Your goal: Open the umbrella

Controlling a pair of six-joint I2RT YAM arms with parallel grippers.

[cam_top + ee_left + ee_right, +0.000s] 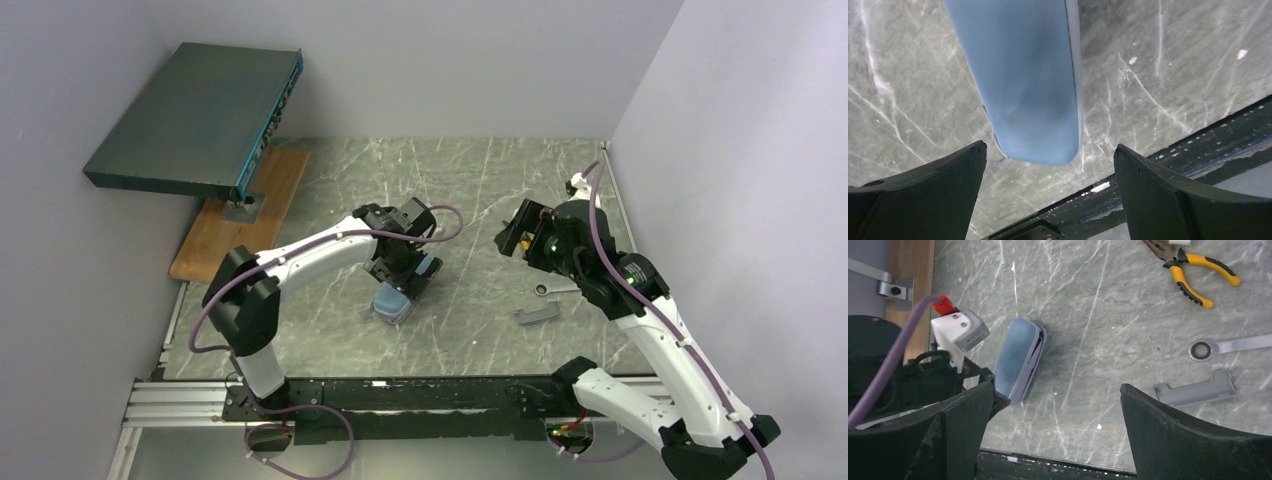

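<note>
Left fingers (923, 200) gape over the umbrella (1028, 75), its far end cut off.

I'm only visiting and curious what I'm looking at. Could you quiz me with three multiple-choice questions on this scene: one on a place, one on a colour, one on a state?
1. Where does the umbrella lie?
A) right under the left gripper
B) on the wooden board
C) on the teal box

2. What colour are the pliers' handles?
A) red
B) yellow
C) green

3. How is the left gripper?
A) shut on the umbrella
B) shut, empty
C) open, empty

Answers:
1 A: the top view shows the umbrella just below that gripper.
2 B: the right wrist view shows yellow handles.
3 C: its fingers stand wide apart, clear of the umbrella.
</note>
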